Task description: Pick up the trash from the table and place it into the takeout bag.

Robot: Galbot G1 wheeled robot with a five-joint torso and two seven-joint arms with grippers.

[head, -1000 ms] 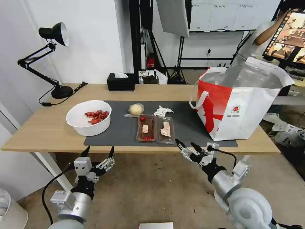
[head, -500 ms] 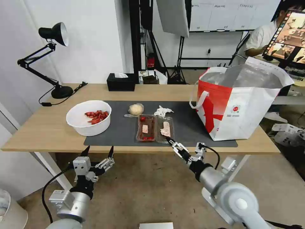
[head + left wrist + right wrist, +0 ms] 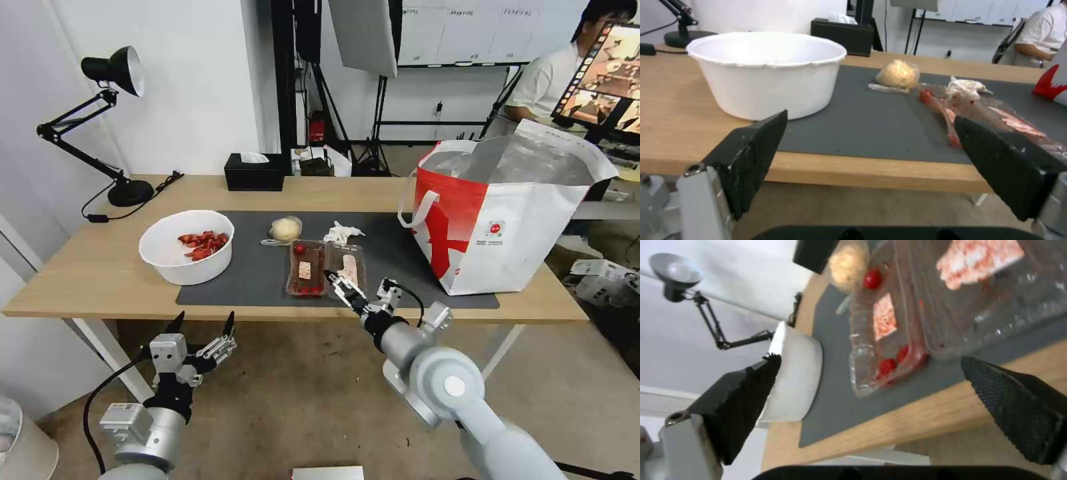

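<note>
My left gripper (image 3: 202,322) hangs in front of the near edge of the long light-wood table (image 3: 93,280), its black fingers spread wide, higher than the tabletop in its wrist view. My right gripper (image 3: 338,285) reaches over that near edge — fingers parted wide, tips at the front rim of the clear hinged plastic tray with red food scraps (image 3: 325,268), gripping nothing. The tray lies open at the front of the dark grey mat (image 3: 253,267), its near rim close to the mat's edge. To its left the white bowl of red scraps (image 3: 187,247) sits half on the mat, half on bare wood. Behind the tray lie the plastic-wrapped beige lump (image 3: 285,229) and the crumpled white tissue (image 3: 341,233), just apart. Open mat separates the tray from the boxy white-and-red takeout bag (image 3: 497,220) at the table's right end — mouth open, foil lining showing, a small red logo on its white side, lettering too small to read.
</note>
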